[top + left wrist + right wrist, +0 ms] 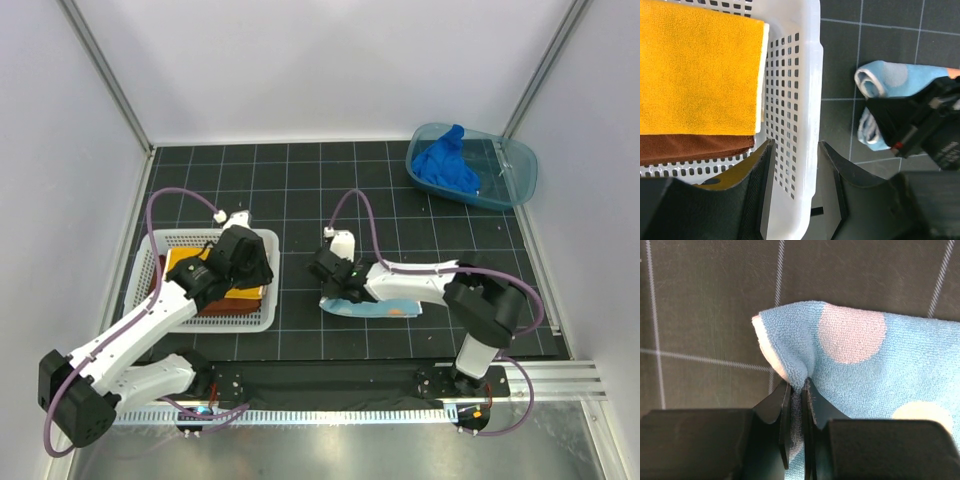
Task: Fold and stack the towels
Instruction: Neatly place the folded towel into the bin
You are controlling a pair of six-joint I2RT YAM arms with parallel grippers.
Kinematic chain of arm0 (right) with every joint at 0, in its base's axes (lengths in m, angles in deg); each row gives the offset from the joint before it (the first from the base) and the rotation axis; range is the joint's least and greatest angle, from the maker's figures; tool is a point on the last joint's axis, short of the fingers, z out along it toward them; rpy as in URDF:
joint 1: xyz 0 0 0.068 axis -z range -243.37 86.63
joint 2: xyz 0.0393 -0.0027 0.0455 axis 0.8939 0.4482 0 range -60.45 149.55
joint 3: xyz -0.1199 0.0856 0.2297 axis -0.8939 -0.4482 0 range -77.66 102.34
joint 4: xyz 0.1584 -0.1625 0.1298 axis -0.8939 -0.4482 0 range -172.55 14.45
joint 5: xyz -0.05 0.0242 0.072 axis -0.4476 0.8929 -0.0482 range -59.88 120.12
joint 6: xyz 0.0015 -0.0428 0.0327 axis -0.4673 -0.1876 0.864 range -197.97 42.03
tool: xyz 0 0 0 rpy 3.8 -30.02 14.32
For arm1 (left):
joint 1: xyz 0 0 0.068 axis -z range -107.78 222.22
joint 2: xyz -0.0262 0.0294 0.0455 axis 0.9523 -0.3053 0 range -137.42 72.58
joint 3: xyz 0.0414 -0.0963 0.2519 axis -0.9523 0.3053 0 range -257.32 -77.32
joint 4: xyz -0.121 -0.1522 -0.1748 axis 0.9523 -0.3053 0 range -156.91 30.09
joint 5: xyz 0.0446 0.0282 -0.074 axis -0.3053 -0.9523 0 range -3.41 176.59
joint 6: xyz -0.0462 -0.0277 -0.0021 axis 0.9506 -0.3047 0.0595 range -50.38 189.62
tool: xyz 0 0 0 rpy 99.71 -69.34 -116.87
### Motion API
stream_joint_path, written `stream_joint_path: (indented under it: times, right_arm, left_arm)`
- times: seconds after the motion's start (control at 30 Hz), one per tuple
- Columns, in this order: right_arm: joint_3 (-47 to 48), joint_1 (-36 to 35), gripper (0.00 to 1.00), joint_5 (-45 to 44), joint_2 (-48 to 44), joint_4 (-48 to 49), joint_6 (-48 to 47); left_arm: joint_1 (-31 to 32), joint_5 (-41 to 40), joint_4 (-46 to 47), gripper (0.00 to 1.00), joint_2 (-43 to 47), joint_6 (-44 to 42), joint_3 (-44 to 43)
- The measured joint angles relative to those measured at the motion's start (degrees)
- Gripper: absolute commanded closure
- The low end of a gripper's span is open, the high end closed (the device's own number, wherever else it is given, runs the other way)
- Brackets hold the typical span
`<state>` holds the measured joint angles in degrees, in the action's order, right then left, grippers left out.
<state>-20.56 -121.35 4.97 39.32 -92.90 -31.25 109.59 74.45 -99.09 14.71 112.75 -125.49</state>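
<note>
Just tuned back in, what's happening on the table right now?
The right gripper pinches an edge of the spotted towel, which lies on the table beside the white basket. The left gripper straddles the basket's side wall but isn't clamping it. Inside the basket, the yellow towel lies folded on the brown towel. The royal blue towel sits crumpled in the blue tub.

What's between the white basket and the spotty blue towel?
Only bare black gridded mat lies between the white basket and the spotted towel, plain in the top and left wrist views.
</note>
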Motion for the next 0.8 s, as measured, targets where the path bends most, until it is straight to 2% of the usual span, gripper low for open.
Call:
stream_joint_path:
  times: [0.4,0.8]
  right_arm:
    - [-8.26,6.45,0.99,10.78,-13.40,6.05,1.01]
    - [-9.07,6.32,0.99,13.03,-19.54,13.11,6.01]
  left_arm:
    - [0.00,1.36,3.23,0.62,-2.14,1.40,2.73]
    - [0.00,2.82,7.30,0.64,-4.37,2.82,3.61]
